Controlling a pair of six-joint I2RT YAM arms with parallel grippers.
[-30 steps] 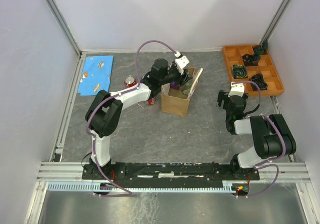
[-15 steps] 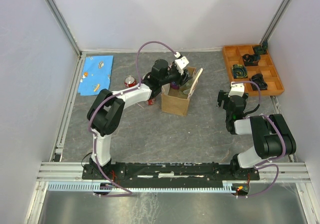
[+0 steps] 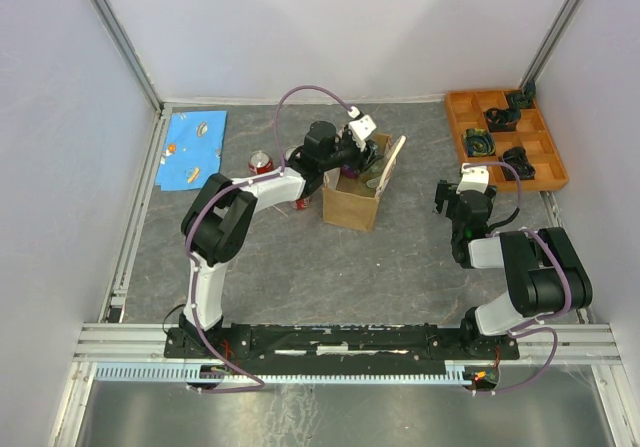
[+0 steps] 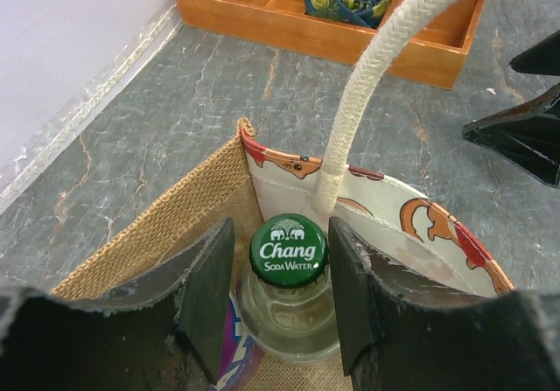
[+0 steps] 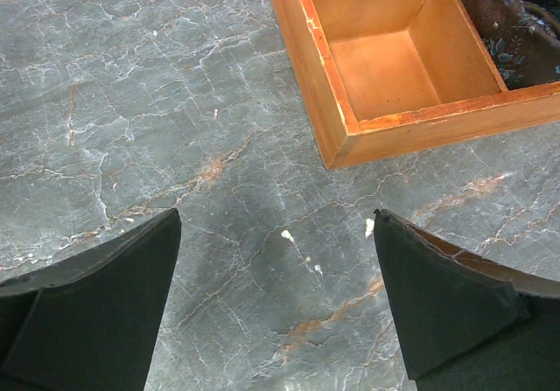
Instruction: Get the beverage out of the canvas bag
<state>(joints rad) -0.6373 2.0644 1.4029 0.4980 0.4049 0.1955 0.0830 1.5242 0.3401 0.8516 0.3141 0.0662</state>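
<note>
Top view, bag: The canvas bag [image 3: 350, 202] stood upright at mid-table with its mouth up, so its contents could only leave upward.
Top view, left arm: You had the left gripper [image 3: 352, 160] reaching down into that mouth from the bag's left. The beverage was hidden beneath it here.
Top view, right arm: The right gripper [image 3: 462, 199] hung well apart from the bag, between it and the orange tray [image 3: 452, 117]. I judge you parked it there to leave the lift path free.
Left wrist, beverage: The bottle [image 4: 289, 325], clear glass under a green cap [image 4: 289, 251], sat inside the bag against the woven side wall [image 4: 175, 225].
Left wrist, axis: It stood upright, cap toward the camera. Its long axis ran down the bag's depth, nearly along your line of approach.
Left wrist, tool: The left gripper [image 4: 282, 225] was partly closed, one finger on each side of the neck and close against the glass. I could not tell whether it was truly clamped.
Left wrist, reason: Bracketing the neck under the cap suits a straight pull along the bottle's axis.
Left wrist, handle: The cream handle [image 4: 376, 67] rose just behind the cap.
Right wrist, tool: The right gripper [image 5: 276, 216] was spread wide and held nothing, over bare table [image 5: 175, 102] near the tray's corner.
</note>
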